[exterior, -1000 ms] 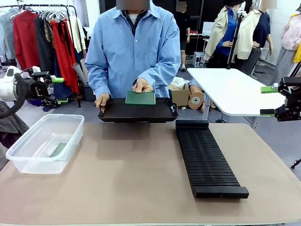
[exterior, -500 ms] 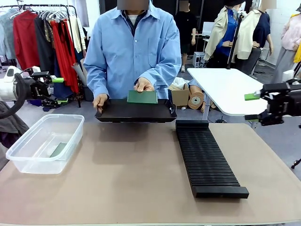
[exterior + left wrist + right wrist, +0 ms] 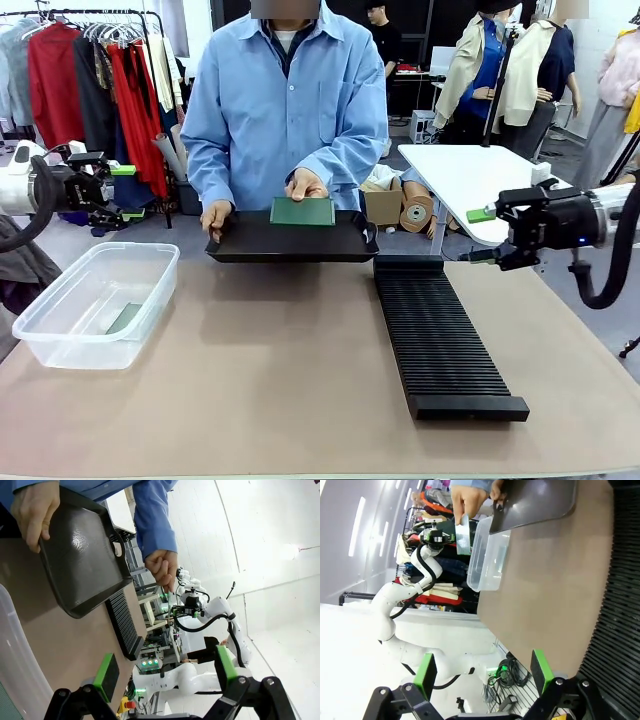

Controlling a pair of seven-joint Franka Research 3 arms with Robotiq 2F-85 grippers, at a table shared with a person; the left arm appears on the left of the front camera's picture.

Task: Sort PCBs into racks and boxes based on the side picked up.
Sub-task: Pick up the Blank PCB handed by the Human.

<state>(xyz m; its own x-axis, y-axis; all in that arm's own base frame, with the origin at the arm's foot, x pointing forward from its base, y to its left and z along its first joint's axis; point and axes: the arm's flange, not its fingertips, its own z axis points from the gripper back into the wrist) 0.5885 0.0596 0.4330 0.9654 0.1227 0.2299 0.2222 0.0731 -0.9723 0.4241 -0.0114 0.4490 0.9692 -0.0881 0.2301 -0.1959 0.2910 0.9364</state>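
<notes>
1. Right gripper point(image 3: 480, 236), jaws spread and empty, hovers at 3 o'clock near the rack point(image 3: 440, 335).
2. Left gripper point(image 3: 125, 192), likewise spread, hangs at 9 o'clock.
3. At 8 o'clock, the box point(image 3: 60, 345) contains a PCB point(image 3: 124, 318).
4. At 12 o'clock, a person's hand point(image 3: 305, 184) holds a second PCB point(image 3: 301, 210) roughly flat at a black tray point(image 3: 290, 242).

green pcb point(image 3: 301, 211) in a hand point(image 3: 305, 184) over black tray point(image 3: 290, 243)

Bright, even overhead light, just soft shadows under the tray point(image 3: 290, 245) on the bench point(image 3: 280, 390). Front cam's sharp. Both wrist cams warp at the edges, with glare on the tray and glints on the box point(image 3: 70, 352).
</notes>
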